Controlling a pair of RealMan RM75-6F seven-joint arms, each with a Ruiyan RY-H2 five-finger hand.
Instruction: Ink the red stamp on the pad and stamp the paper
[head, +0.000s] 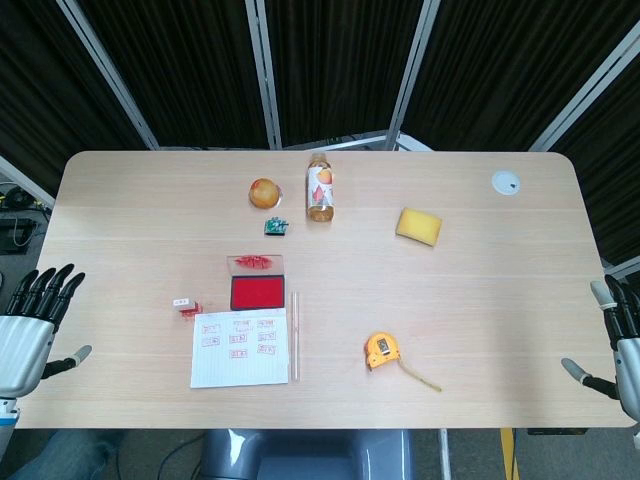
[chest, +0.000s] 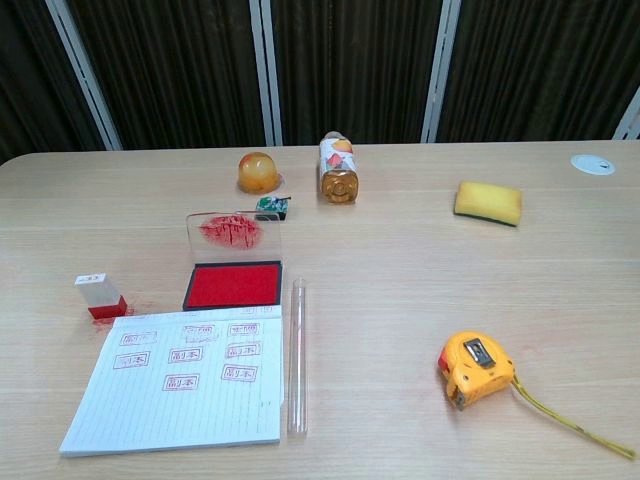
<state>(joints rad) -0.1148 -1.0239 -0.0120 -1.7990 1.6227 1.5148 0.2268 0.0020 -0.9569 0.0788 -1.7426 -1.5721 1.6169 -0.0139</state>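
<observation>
Lined paper (chest: 180, 385) lies beside a glass tube (chest: 297, 355); left hand (head: 28, 325) and right hand (head: 622, 335) fingers spread, empty.

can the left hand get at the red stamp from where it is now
Probably yes. The left hand is open at the table's left edge, and only bare table lies between it and the red stamp, standing beside the paper.

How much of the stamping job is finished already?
The paper already carries several red stamp marks, and the ink pad sits open with its lid up. Nothing is in hand right now: the red stamp stands alone left of the pad, and the left hand and right hand are both empty at the table's edges. If another mark is wanted, picking up, inking and pressing are all left.
</observation>
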